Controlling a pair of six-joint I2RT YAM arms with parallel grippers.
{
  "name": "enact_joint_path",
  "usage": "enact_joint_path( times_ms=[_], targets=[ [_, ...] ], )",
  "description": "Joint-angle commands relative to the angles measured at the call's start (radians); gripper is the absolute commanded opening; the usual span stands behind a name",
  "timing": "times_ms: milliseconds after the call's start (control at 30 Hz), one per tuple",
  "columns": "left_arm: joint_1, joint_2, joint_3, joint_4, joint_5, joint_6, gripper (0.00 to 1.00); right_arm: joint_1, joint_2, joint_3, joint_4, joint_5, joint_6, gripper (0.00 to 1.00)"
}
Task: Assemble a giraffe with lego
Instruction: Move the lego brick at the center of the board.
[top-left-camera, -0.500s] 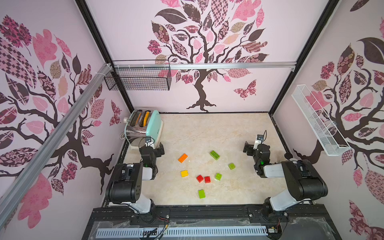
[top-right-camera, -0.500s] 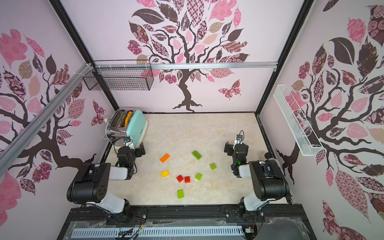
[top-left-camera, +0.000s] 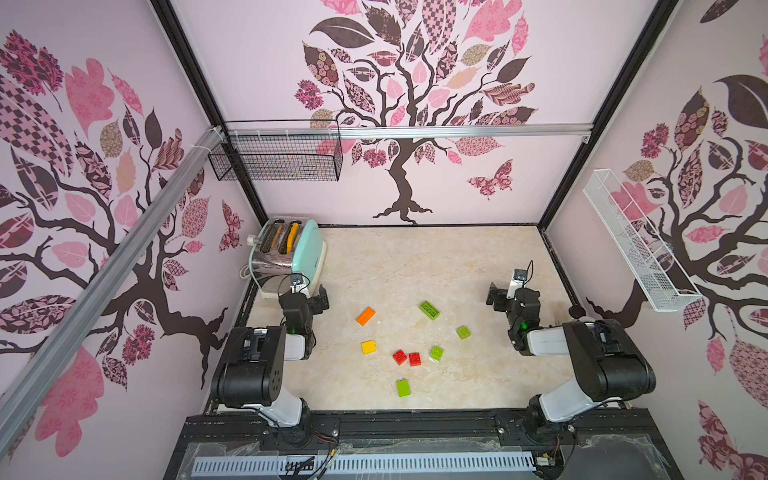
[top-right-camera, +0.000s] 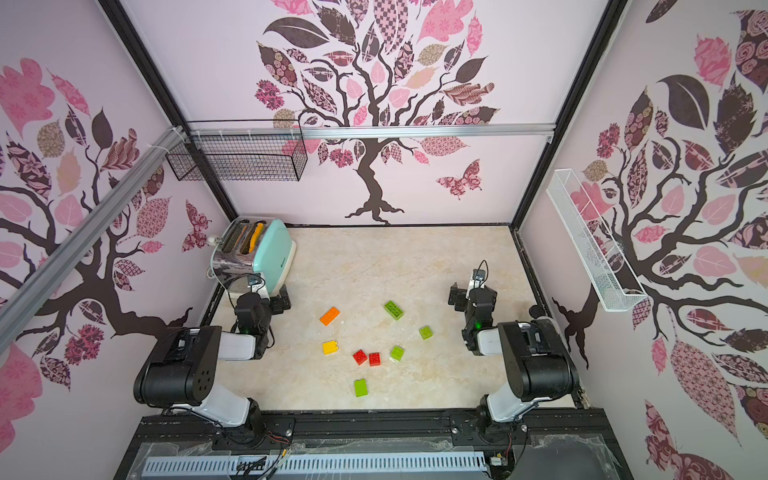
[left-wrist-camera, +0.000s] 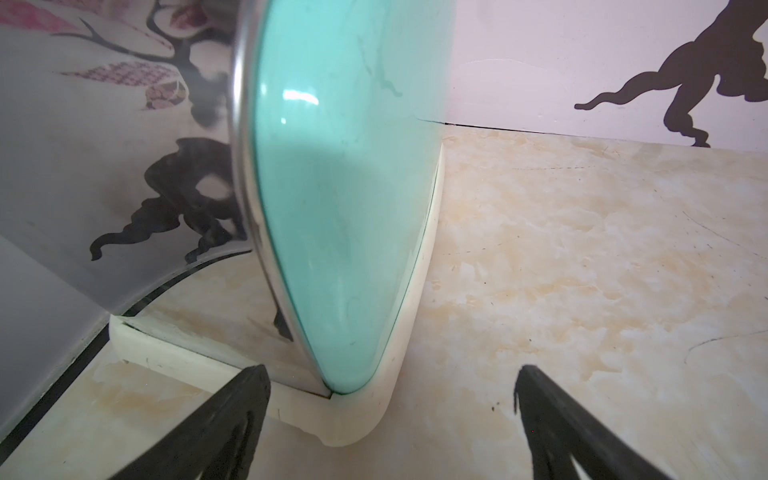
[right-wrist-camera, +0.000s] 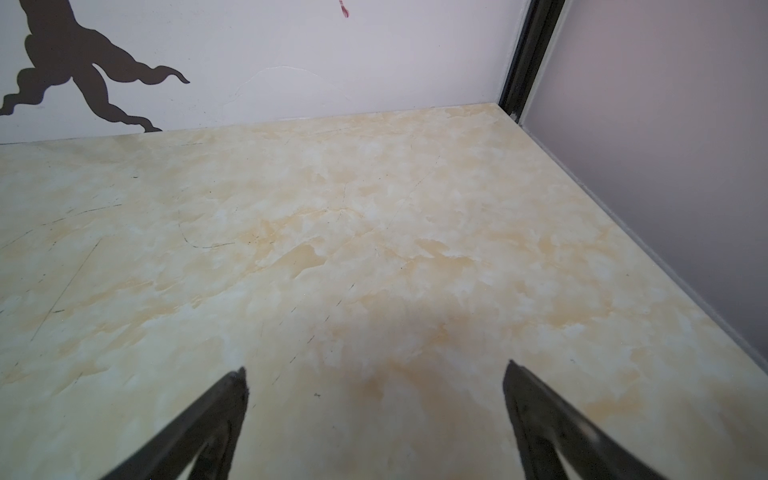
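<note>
The lego lies loose on the marble table (top-left-camera: 415, 266) as several separate bricks. They are an orange one (top-left-camera: 365, 316), a long lime-green one (top-left-camera: 429, 310), a yellow one (top-left-camera: 368, 347), two red ones (top-left-camera: 400, 356) side by side, and three small lime-green ones (top-left-camera: 436, 353). No giraffe is in view. My left gripper (top-left-camera: 309, 297) stands open at the left, close to the toaster (left-wrist-camera: 340, 208), with nothing between its fingers (left-wrist-camera: 232, 415). My right gripper (top-left-camera: 509, 293) stands open at the right over bare table (right-wrist-camera: 374, 249). Neither wrist view shows a brick.
A mint and chrome toaster (top-left-camera: 291, 253) stands in the back left corner, right in front of my left gripper. A black wire basket (top-left-camera: 276, 156) hangs on the back wall. A white mesh shelf (top-left-camera: 636, 245) hangs on the right wall. Walls enclose three sides of the table.
</note>
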Motion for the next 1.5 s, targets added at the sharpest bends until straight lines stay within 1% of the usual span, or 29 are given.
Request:
enact_joint_path(
  times_ms=[0,67,100,133,200,267,367,433,500,567,633,700,800,833,900,933,1033,1133,1200,1267,1367,1467],
  targets=[
    [-0.01,-0.009,0.012,-0.006,-0.018,0.004,0.98,-0.007,-0.006,0.024,0.011,-0.009,0.011,0.99],
    [-0.01,-0.012,0.008,0.005,-0.022,0.003,0.98,-0.007,-0.01,0.016,0.022,-0.005,0.01,0.99],
    [-0.009,-0.02,0.008,0.014,-0.028,-0.001,0.98,-0.003,-0.017,0.013,0.036,0.024,0.012,0.99],
    [-0.008,-0.041,0.014,-0.016,-0.019,0.003,0.98,-0.001,-0.039,0.009,0.025,0.044,0.02,0.99],
    [-0.008,-0.114,0.052,-0.164,0.034,0.027,0.98,-0.002,-0.124,0.018,-0.079,0.056,0.032,0.99],
    [-0.013,-0.173,0.088,-0.263,0.061,0.047,0.98,-0.003,-0.212,0.044,-0.205,0.07,0.054,0.99],
    [-0.017,-0.293,0.17,-0.473,0.088,0.05,0.98,-0.002,-0.337,0.109,-0.438,0.075,0.158,0.99],
    [-0.02,-0.369,0.238,-0.624,0.098,0.048,0.98,-0.003,-0.402,0.178,-0.605,0.017,0.227,0.99],
    [-0.021,-0.427,0.308,-0.784,0.121,0.048,0.98,-0.002,-0.444,0.241,-0.742,-0.112,0.273,0.99],
    [-0.021,-0.472,0.366,-0.902,0.134,0.044,0.98,-0.003,-0.458,0.297,-0.845,-0.216,0.329,0.99],
    [-0.021,-0.514,0.418,-1.02,0.134,0.029,0.98,-0.003,-0.447,0.356,-0.94,-0.325,0.362,0.99],
    [-0.023,-0.556,0.468,-1.15,0.134,0.004,0.98,-0.002,-0.416,0.42,-1.039,-0.435,0.362,1.0],
    [-0.022,-0.6,0.514,-1.288,0.172,-0.044,0.98,0.003,-0.377,0.462,-1.108,-0.543,0.382,1.0],
    [-0.023,-0.613,0.513,-1.298,0.213,-0.042,0.98,0.01,-0.367,0.469,-1.12,-0.556,0.388,1.0],
    [-0.017,-0.642,0.482,-1.275,0.324,0.004,0.98,0.035,-0.335,0.49,-1.143,-0.59,0.377,1.0],
    [-0.013,-0.65,0.469,-1.274,0.352,0.017,0.98,0.053,-0.317,0.503,-1.156,-0.593,0.367,1.0],
    [-0.012,-0.666,0.409,-1.239,0.379,0.037,0.98,0.115,-0.239,0.53,-1.178,-0.59,0.339,0.99],
    [-0.019,-0.665,0.371,-1.217,0.399,0.07,0.98,0.173,-0.164,0.527,-1.138,-0.592,0.351,0.95],
    [-0.035,-0.659,0.361,-1.208,0.396,0.094,0.98,0.208,-0.11,0.522,-1.083,-0.595,0.359,0.94],
    [-0.054,-0.655,0.355,-1.196,0.395,0.099,0.98,0.233,-0.045,0.553,-1.074,-0.606,0.356,0.93],
    [-0.065,-0.656,0.348,-1.191,0.424,0.09,0.98,0.247,0.06,0.624,-1.085,-0.645,0.331,0.9],
    [-0.081,-0.663,0.332,-1.183,0.429,0.104,0.98,0.249,0.157,0.688,-1.09,-0.697,0.305,0.86]
  ],
)
